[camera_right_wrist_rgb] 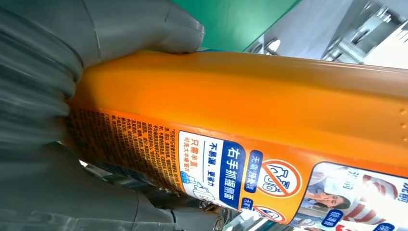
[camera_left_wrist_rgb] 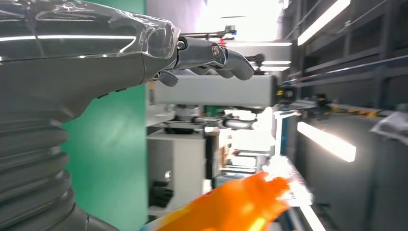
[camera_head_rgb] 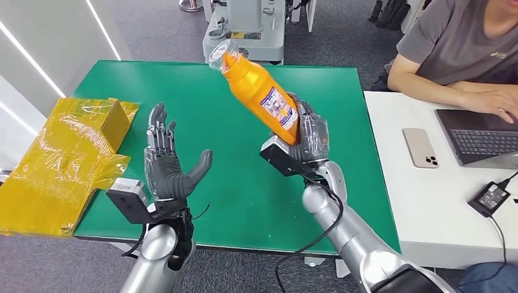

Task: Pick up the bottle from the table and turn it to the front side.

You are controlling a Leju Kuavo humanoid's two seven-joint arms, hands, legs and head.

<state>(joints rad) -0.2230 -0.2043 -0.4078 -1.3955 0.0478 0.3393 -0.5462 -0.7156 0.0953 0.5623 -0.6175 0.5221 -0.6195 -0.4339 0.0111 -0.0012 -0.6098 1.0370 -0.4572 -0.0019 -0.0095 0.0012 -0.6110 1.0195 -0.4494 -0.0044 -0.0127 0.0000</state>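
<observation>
Right hand (camera_head_rgb: 303,139): the orange bottle (camera_head_rgb: 261,96) is being held by its bottom end, with fingers wrapped around it.
Bottle: it is being kept up in the air over the green table (camera_head_rgb: 256,195), tilted, with its top end pointing away from the robot and to the left. A see-through wrap is being seen on the top end. A label with pictures and writing is being shown on its side.
Left hand (camera_head_rgb: 168,163): nothing is being held; the fingers are being kept spread apart, palm facing right, over the table's left part.
Yellow-wrapped box (camera_head_rgb: 67,160): it is being seen lying at the table's left edge.
Person (camera_head_rgb: 458,55): seated at the white table (camera_head_rgb: 415,201), by a laptop (camera_head_rgb: 482,137) and phone (camera_head_rgb: 420,147).
</observation>
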